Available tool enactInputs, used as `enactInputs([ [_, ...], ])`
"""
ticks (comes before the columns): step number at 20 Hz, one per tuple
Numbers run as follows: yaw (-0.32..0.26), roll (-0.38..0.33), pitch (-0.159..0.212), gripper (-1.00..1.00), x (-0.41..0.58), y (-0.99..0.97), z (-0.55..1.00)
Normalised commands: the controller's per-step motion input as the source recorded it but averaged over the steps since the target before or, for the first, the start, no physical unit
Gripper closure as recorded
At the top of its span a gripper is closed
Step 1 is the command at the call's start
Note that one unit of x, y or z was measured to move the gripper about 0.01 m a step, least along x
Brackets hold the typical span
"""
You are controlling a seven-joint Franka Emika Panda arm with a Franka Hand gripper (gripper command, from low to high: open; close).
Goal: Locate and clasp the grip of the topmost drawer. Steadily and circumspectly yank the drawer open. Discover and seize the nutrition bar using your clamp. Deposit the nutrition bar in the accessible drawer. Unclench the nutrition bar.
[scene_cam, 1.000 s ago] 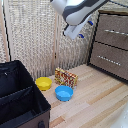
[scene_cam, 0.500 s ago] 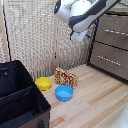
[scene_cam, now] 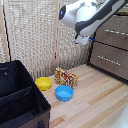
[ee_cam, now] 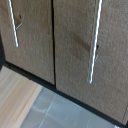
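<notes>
Behind the blue bowl point(scene_cam: 64, 92), nutrition bar point(scene_cam: 66, 77) on edge, long axis sideways.

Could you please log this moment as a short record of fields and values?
arm: white-and-grey robot arm, raised before the dresser
claw: high above the floor, holding nothing; open
topmost drawer: brown wood-grain front, silver handle, closed
nutrition bar: red-yellow printed packet on the wooden floor, behind the bowls
yellow bowl: beside blue bowl
black bin: exterior view's left
</notes>
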Motion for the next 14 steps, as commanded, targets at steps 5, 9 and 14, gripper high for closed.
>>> enactInputs([
  [5, 0.164, -0.157, 0.0, -1.0, -0.253, -0.49, -0.03],
  [9, 0.095, -0.199, 0.0, -1.0, -0.403, -0.56, 0.05],
  [14, 0.08, -0.191, 0.0, -1.0, -0.367, -0.62, 0.06],
])
